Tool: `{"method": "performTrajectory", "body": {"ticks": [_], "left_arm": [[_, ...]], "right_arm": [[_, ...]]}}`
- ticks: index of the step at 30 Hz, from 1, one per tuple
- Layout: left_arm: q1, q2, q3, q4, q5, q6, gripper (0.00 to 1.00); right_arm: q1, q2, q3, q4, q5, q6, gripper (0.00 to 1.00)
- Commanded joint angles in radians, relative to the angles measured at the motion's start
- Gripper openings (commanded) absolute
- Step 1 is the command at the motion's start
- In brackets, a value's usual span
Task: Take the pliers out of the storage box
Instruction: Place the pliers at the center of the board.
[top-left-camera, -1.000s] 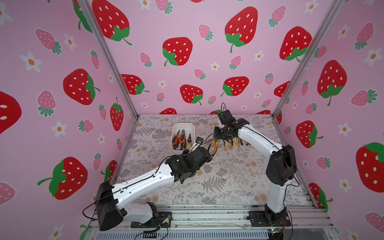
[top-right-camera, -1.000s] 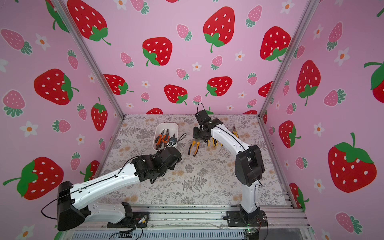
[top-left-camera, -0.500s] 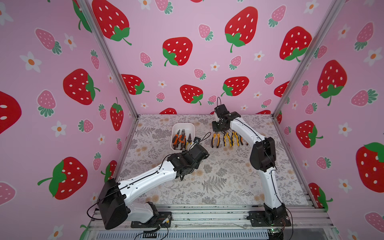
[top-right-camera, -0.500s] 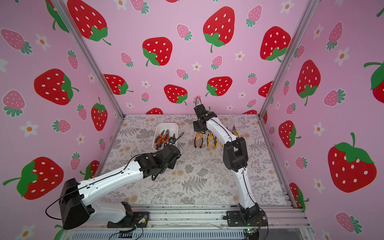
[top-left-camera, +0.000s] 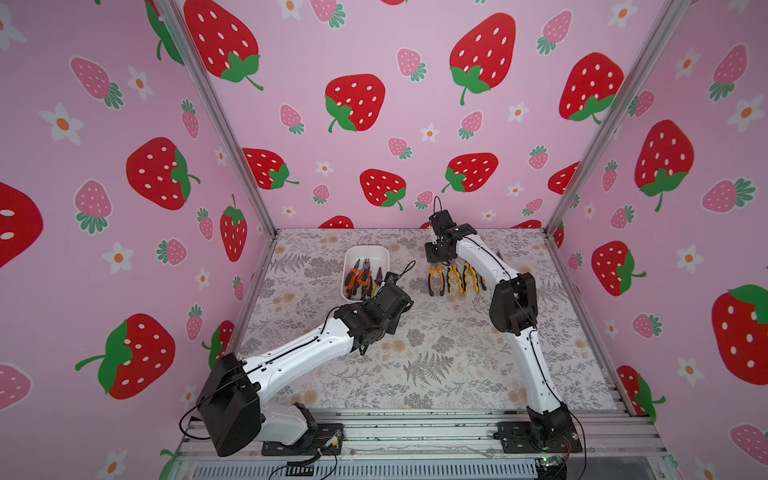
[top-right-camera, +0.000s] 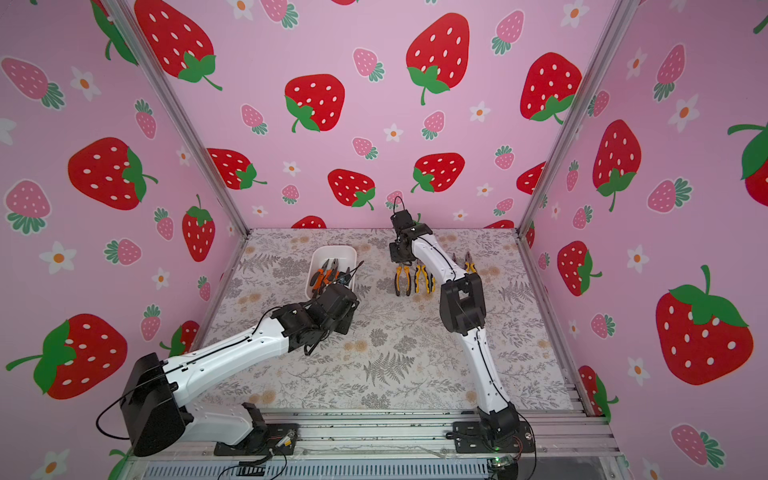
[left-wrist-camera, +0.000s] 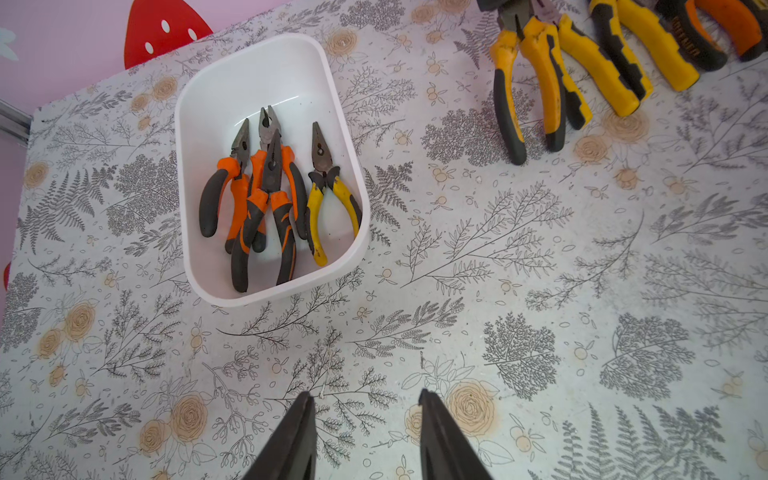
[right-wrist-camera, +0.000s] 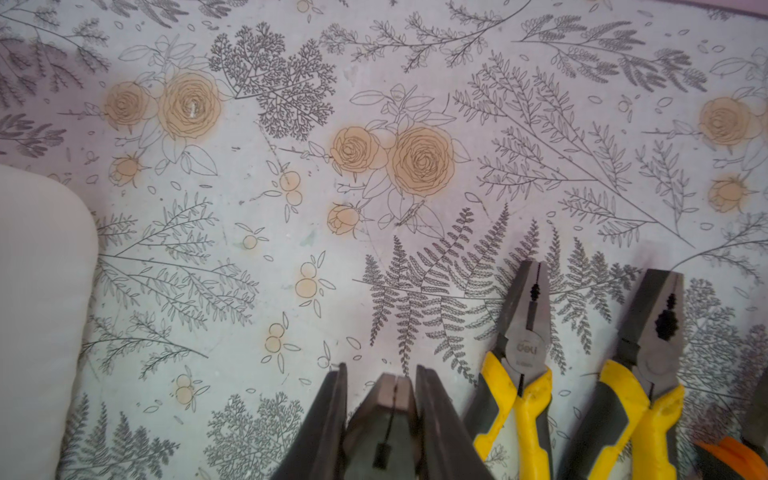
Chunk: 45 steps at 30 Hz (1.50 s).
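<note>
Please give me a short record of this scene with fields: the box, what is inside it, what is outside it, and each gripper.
storage box: white, on the floral table
inside box: three orange-and-black pliers, one yellow-and-black pliers
outside box: row of pliers lying on the table
left gripper: open, empty, over bare table
right gripper: shut on the head of the end pliers in the row

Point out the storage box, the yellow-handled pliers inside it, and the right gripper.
storage box (left-wrist-camera: 257, 79), left wrist view, bare inner floor.
yellow-handled pliers (left-wrist-camera: 324, 174), left wrist view, pivot joint.
right gripper (right-wrist-camera: 379, 372), right wrist view, midway between its fingertips, which clamp the held pliers (right-wrist-camera: 382, 424).
</note>
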<state>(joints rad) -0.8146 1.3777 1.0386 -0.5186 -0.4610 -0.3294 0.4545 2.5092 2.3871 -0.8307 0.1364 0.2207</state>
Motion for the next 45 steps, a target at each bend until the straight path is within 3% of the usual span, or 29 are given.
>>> {"method": "performTrajectory", "body": {"ticks": [1,14,33,45], "left_arm": [[0.011,0.015,-0.012,0.018,0.017,0.016,0.43],[0.023,0.036,0.000,0.017,0.035,0.024,0.42],[0.030,0.026,0.024,0.002,0.065,0.023,0.41],[0.030,0.023,0.018,0.002,0.073,0.018,0.41]], "right_arm": [[-0.014,0.030,0.024,0.003,-0.005,-0.007,0.00],[-0.036,0.087,0.060,0.044,-0.079,0.046,0.00],[-0.040,0.136,0.084,0.131,-0.029,0.072,0.03],[-0.042,0.164,0.110,0.128,-0.037,0.089,0.14]]}}
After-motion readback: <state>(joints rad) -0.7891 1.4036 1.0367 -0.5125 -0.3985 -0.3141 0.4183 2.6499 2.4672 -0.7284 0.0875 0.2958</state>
